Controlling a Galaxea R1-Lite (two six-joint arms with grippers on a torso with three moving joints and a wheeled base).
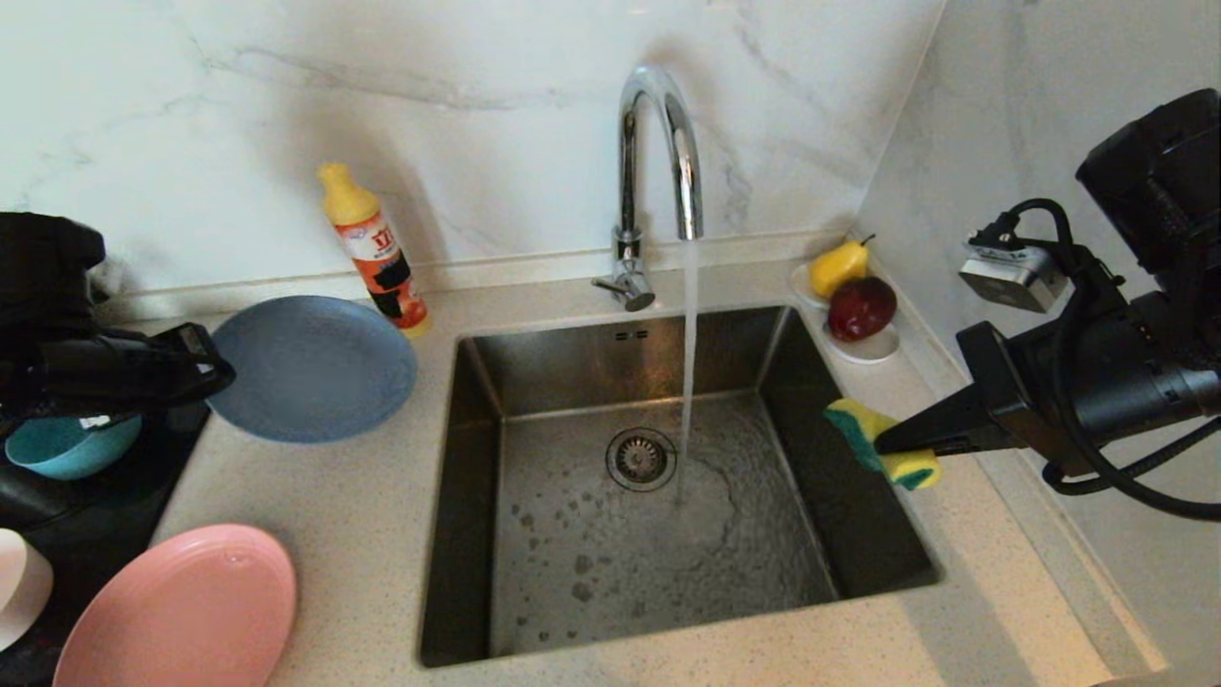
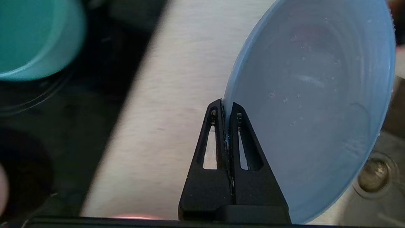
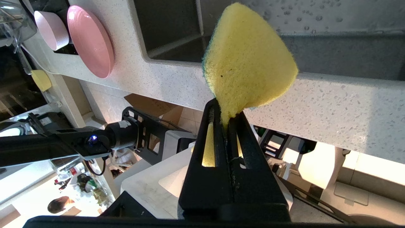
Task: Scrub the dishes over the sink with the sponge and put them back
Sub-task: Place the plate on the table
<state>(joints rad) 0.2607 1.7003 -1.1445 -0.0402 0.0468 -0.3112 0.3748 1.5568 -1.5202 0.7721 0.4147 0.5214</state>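
Note:
My left gripper [image 1: 221,374] [image 2: 225,106] is shut on the rim of the blue plate [image 1: 315,367] [image 2: 313,104], which hangs tilted over the counter left of the sink [image 1: 658,477]; droplets cling to its face. My right gripper [image 1: 882,444] [image 3: 225,112] is shut on the yellow sponge [image 1: 882,444] [image 3: 246,57] with its green face, held over the sink's right rim. Water runs from the faucet [image 1: 658,153] into the basin. The teal bowl [image 1: 72,444] [image 2: 34,38], pink plate [image 1: 181,611] [image 3: 90,41] and pale bowl [image 1: 19,584] [image 3: 52,30] sit at the left.
An orange detergent bottle [image 1: 377,253] stands behind the blue plate. A small white dish [image 1: 863,348] with a pear and red fruit sits in the back right corner. A black hob surface [image 1: 105,515] lies under the bowls. Marble walls close the back and right.

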